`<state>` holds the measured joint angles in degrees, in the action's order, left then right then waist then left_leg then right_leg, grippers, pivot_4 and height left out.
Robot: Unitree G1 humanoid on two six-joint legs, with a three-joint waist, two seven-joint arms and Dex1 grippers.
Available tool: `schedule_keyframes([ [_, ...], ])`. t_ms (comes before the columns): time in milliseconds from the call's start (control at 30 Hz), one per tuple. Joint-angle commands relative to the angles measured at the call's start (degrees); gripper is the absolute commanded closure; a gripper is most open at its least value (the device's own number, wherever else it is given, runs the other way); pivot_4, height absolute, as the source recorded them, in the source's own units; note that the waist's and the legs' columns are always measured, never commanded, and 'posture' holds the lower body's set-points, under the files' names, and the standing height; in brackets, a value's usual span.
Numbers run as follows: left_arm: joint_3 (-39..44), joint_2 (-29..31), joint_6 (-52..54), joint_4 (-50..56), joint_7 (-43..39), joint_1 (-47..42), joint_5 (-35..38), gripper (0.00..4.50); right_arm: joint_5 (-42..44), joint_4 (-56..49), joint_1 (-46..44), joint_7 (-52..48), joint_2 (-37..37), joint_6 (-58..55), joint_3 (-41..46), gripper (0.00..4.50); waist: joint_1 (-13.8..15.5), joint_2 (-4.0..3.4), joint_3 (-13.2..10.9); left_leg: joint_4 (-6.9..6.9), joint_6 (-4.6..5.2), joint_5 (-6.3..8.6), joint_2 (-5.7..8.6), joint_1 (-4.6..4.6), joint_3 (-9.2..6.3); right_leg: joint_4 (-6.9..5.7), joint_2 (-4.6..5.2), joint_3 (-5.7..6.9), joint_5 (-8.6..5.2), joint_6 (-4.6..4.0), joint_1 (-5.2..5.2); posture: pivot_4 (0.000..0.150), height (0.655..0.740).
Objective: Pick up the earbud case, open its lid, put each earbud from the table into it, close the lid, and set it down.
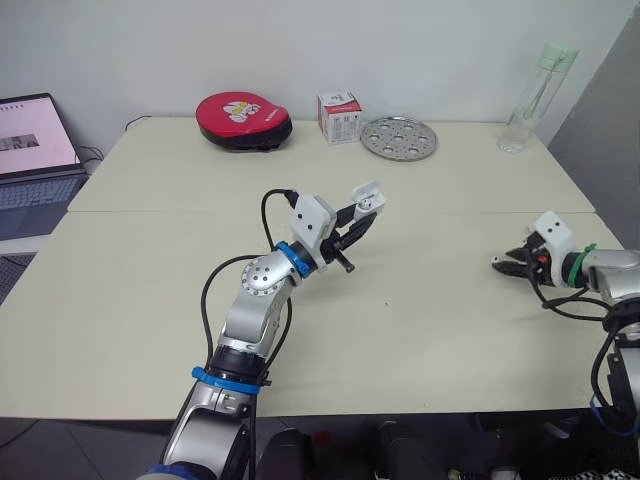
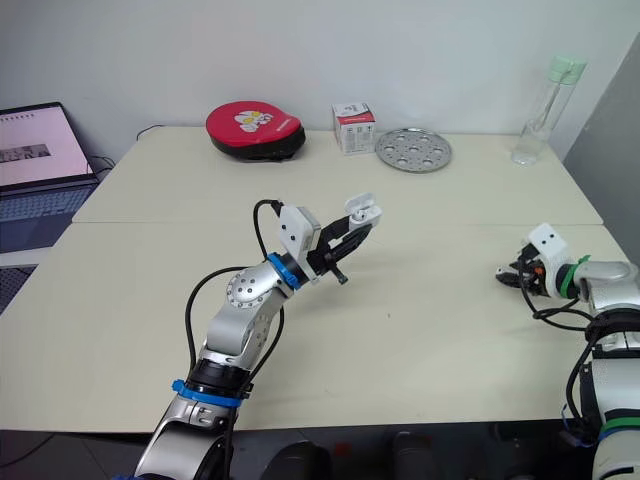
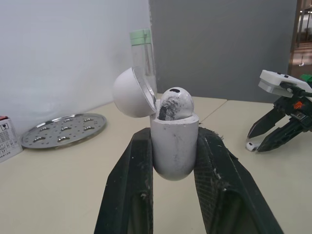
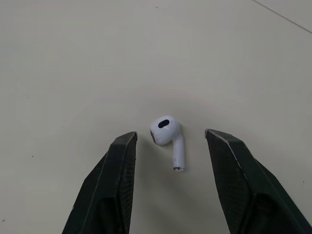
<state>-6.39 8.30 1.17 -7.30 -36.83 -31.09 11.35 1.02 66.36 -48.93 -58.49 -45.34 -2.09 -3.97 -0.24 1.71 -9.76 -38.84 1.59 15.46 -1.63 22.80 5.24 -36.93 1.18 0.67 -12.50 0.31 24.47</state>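
Observation:
My left gripper (image 1: 362, 215) is raised above the middle of the table (image 1: 450, 340) and shut on the white earbud case (image 3: 174, 148). The case stands upright between the fingers with its lid (image 3: 129, 92) swung open. One earbud (image 3: 175, 101) sits in the case with its head sticking out. A second white earbud (image 4: 166, 135) lies on the table at the right. My right gripper (image 4: 170, 139) is low over it and open, one finger on either side of it, neither touching. The left wrist view shows that gripper (image 3: 265, 139) beside the earbud (image 3: 250, 145).
Along the back of the table stand a red round pouch (image 1: 243, 120), a small box (image 1: 339, 117), a perforated metal plate (image 1: 398, 137) and a clear bottle (image 1: 535, 95). A laptop (image 1: 35, 160) sits off the table's left side.

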Motion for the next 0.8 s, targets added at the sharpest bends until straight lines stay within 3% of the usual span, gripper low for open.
schedule_keyframes([
  [33,-0.02,-0.25,-0.17,2.29,0.11,-0.46,0.63,3.75,-0.6,1.32,-2.33,1.12,0.38,0.45,1.45,2.21,-0.05,0.0,0.0,0.0,0.0,0.0,0.0,0.0,0.01,0.0,0.0,-0.01,0.0,0.0,0.0,0.15,0.74],
  [233,-0.11,-0.65,-0.7,1.19,0.26,-1.46,0.3,3.75,-1.15,3.77,-3.21,2.65,1.56,-0.01,2.32,2.21,-0.05,0.0,0.0,0.0,-0.01,0.0,-0.01,-0.01,0.03,-0.01,0.0,-0.02,0.0,0.0,0.0,0.15,0.74],
  [333,-0.16,-0.64,-0.64,1.47,0.22,-1.3,0.29,3.75,-1.12,4.07,-3.42,1.82,1.51,-0.93,2.71,2.75,-0.05,-0.01,0.0,-0.01,-0.01,0.0,0.01,-0.01,0.04,-0.01,0.01,-0.03,0.0,0.0,-0.01,0.15,0.74],
  [467,0.02,-0.36,-0.72,1.68,0.22,-0.81,0.29,3.75,-0.49,3.57,-3.47,0.87,1.24,-1.92,3.72,4.12,-0.04,-0.01,0.01,-0.01,-0.01,0.0,0.0,-0.01,0.03,-0.01,0.02,-0.03,0.0,0.0,-0.02,0.15,0.74],
  [567,-0.07,-0.48,-0.64,1.92,0.57,-0.57,0.2,3.75,0.41,2.32,-3.05,-0.56,0.8,-3.57,4.77,4.12,-0.03,-0.01,0.01,-0.01,-0.01,0.0,0.0,-0.01,0.03,-0.01,0.02,-0.02,0.0,0.0,-0.02,0.15,0.74],
  [700,-0.01,-0.64,-0.87,2.16,1.07,-0.27,0.08,3.75,0.14,-7.61,1.36,-7.0,-3.19,-7.75,3.31,4.12,0.02,-0.03,0.0,-0.01,-0.01,0.0,0.0,0.0,0.02,-0.01,0.02,-0.02,0.0,0.0,-0.01,0.15,0.74],
  [800,0.4,-0.49,-1.48,1.98,1.72,0.29,-0.07,3.75,-0.58,-30.34,16.43,-18.46,-13.58,-9.87,0.04,4.12,1.35,-0.31,0.02,-0.01,-0.01,0.01,0.07,0.08,-0.15,0.0,0.08,0.12,-0.01,0.03,-0.01,0.15,0.74],
])
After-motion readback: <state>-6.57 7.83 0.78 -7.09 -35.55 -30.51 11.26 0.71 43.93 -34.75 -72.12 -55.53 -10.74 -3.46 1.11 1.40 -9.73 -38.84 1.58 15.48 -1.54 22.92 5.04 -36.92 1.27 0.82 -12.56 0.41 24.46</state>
